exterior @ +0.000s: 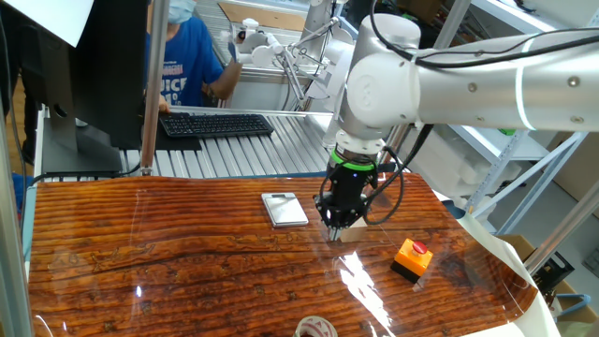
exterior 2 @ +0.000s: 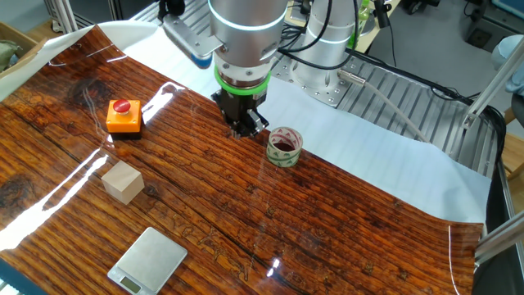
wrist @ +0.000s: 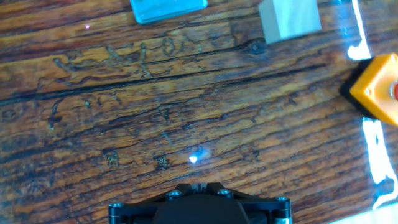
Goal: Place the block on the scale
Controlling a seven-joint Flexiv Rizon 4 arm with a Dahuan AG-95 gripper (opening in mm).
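Observation:
The block [exterior 2: 123,181] is a light-tan wooden cube resting on the wooden table. In the hand view it sits at the top right [wrist: 289,18]. In one fixed view it is partly hidden behind my gripper [exterior: 354,233]. The scale [exterior 2: 149,260] is a flat silver-grey plate lying apart from the block; it also shows in both fixed views [exterior: 284,208] and at the top edge of the hand view [wrist: 168,9]. My gripper [exterior 2: 243,127] hangs above the table, well short of the block. Its fingers are together and hold nothing.
An orange box with a red button [exterior 2: 124,115] stands near the block, at the right edge of the hand view [wrist: 376,90]. A tape roll [exterior 2: 284,146] lies on the table. A person sits at a keyboard [exterior: 215,124] beyond the table.

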